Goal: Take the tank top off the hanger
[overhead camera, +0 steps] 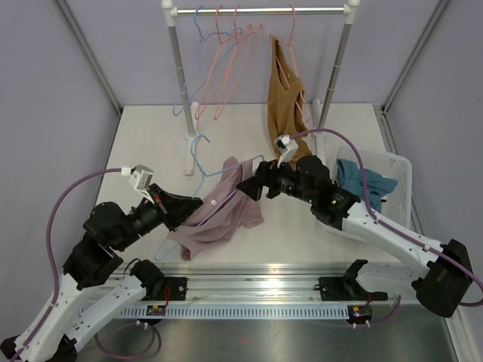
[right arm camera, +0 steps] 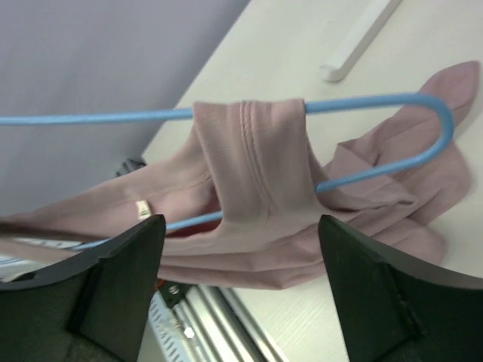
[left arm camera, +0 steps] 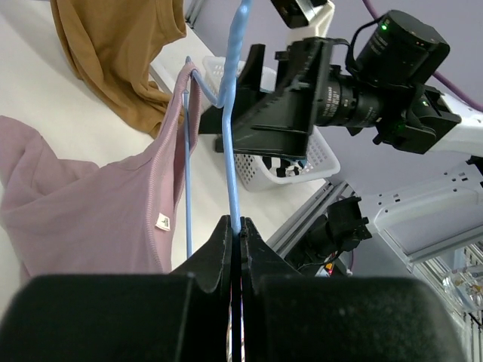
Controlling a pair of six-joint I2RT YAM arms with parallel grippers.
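Note:
A mauve tank top (overhead camera: 219, 215) hangs on a blue wire hanger (overhead camera: 198, 154) held low over the table, with its hem resting on the tabletop. My left gripper (left arm camera: 240, 230) is shut on the hanger's blue wire (left arm camera: 229, 151), and the top (left arm camera: 90, 219) drapes to its right. My right gripper (right arm camera: 241, 222) is open, with its jaws standing wide on either side of the strap (right arm camera: 256, 166) looped over the hanger's arm (right arm camera: 377, 104). Neither finger is pressing the fabric. From above, the right gripper (overhead camera: 245, 187) sits at the top's right shoulder.
A clothes rack (overhead camera: 260, 10) stands at the back with several empty pink and blue hangers and a brown top (overhead camera: 285, 98). Its foot (overhead camera: 190, 151) lies on the table. At the right, a white basket (overhead camera: 392, 177) holds blue clothing (overhead camera: 362, 181).

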